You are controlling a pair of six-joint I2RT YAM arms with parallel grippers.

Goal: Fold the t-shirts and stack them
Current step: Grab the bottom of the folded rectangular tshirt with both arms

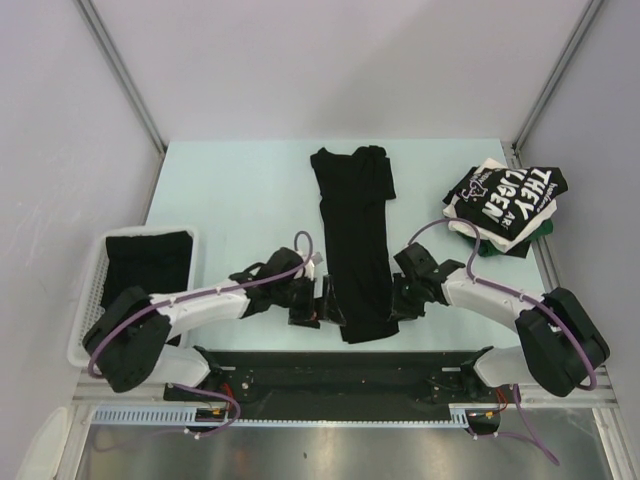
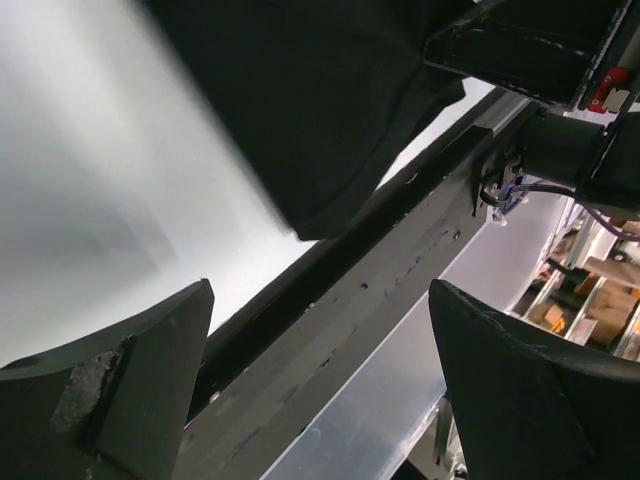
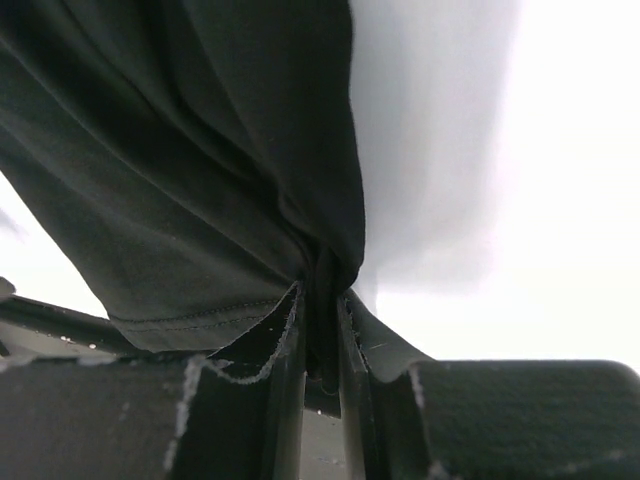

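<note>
A plain black t-shirt, folded into a long strip, lies down the middle of the table. My right gripper is shut on its near right hem corner; the right wrist view shows the cloth bunched between the jaws. My left gripper is open beside the near left corner, its fingers wide apart and empty, with the shirt's hem just ahead. A stack of folded shirts, the top one black with white block lettering, sits at the far right.
A white mesh basket holding dark cloth stands at the left edge. The black rail at the table's near edge runs close under my left gripper.
</note>
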